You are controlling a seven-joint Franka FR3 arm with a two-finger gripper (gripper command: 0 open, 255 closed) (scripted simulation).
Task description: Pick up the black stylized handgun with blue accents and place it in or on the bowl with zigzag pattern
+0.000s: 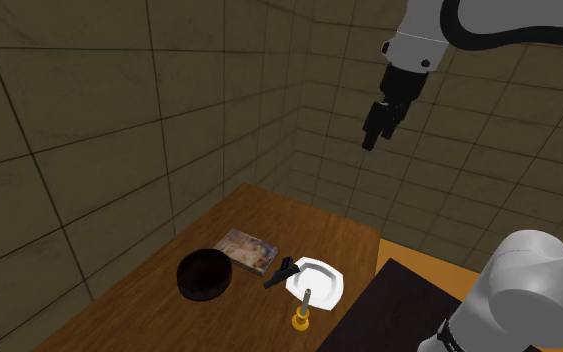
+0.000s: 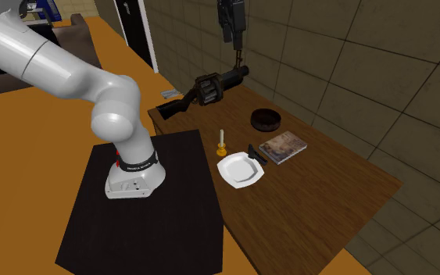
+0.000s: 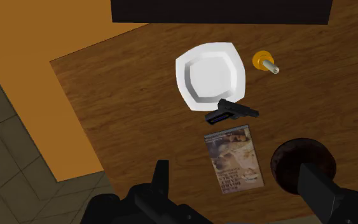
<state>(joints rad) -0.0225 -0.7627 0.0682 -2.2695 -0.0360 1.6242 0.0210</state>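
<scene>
**Pickup not yet begun: handgun on the bench, hand high above**

Everything sits on the bench (image 1: 149,290), so by my judgement the whole job is left: grasp, carry, set down. The hand (image 1: 371,140) hangs well above it, released, fingers apart and holding nothing. The dark bowl (image 1: 205,275) is empty. The handgun (image 3: 231,112) lies far below the hand, against the white plate's (image 3: 184,70) corner, between the plate and a book (image 3: 236,159).
</scene>
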